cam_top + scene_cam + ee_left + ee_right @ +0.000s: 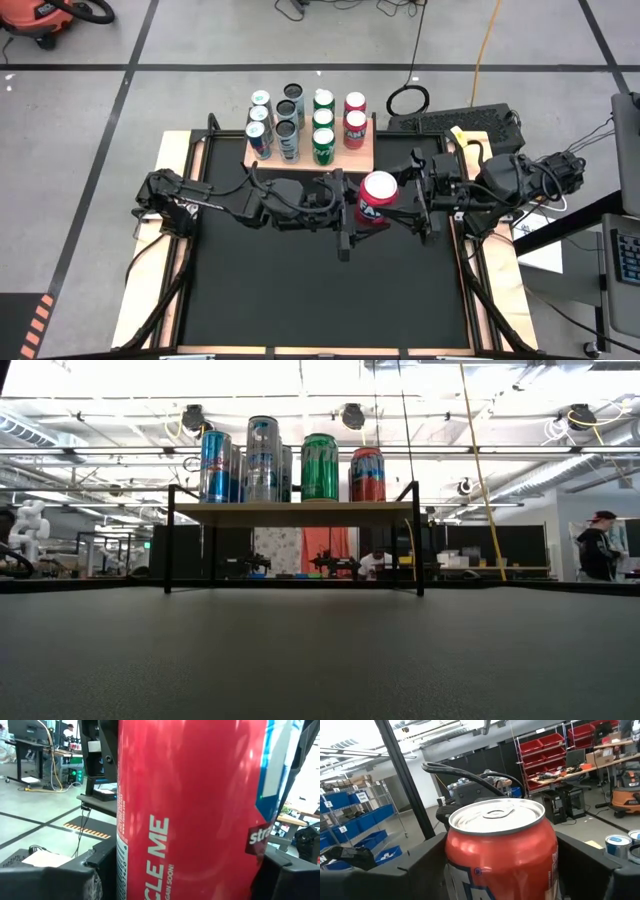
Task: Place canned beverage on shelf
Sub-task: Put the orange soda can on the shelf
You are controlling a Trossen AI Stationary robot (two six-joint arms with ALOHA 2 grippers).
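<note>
A red can (378, 198) sits just right of centre in the high view, held in the air between the two arms, a little below the shelf (360, 157) in the frame. The right gripper (400, 203) has its fingers on either side of the can; in the right wrist view the can's silver top (496, 817) stands upright between that arm's dark fingers (585, 860), so it appears gripped there. The left gripper (350, 205) also straddles the can: the left wrist view is filled by the red wall (195, 810) with dark fingers (75, 875) at both sides, but whether they press on it or stand just clear cannot be told.

This looks like a handover between the arms, with the placing step not yet begun. The shelf already carries four columns of cans; the rightmost column has two red cans (355, 115) and bare wood below them in the frame, at the shelf's lower right. The low view shows the cans on the shelf (290, 512) and no can on the tabletop (320, 660). The next move probably calls for one gripper to let go fully, then for the carrying arm to lift the can over the shelf edge and lower it upright onto that bare spot without knocking its neighbours.
</note>
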